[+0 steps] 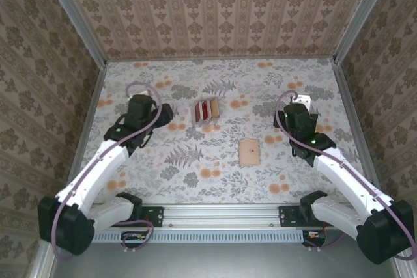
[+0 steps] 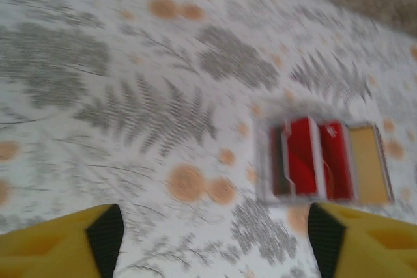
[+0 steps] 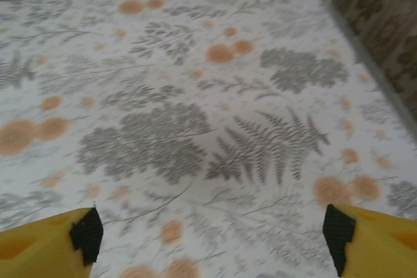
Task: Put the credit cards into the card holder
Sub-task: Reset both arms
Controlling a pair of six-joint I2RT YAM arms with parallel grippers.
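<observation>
Overhead, the card holder is lying flat and folded shut on the floral table, with no card on it or protruding from it. The credit cards are standing together in a small pale rack, which is sitting beyond the card holder and to its left, well apart from it. In the left wrist view the cards are appearing as two red ones, a tan-gold one and a darker one at the end, though motion blur is hiding any finer detail. The left gripper is hanging above the table farther to the left of the card holder than the rack, pointing towards the rack; its yellow fingers are standing wide apart with bare tabletop between them, so it is released and carrying nothing. The right gripper is hovering to the right of the card holder and slightly beyond it, and its black pads are likewise spread wide over patterned table, grasping nothing. Judged from this layout, the task is at its end: no card is being held or showing in a pocket, and the card holder is shut. What remains, then, is only bringing the empty arms back to rest.
</observation>
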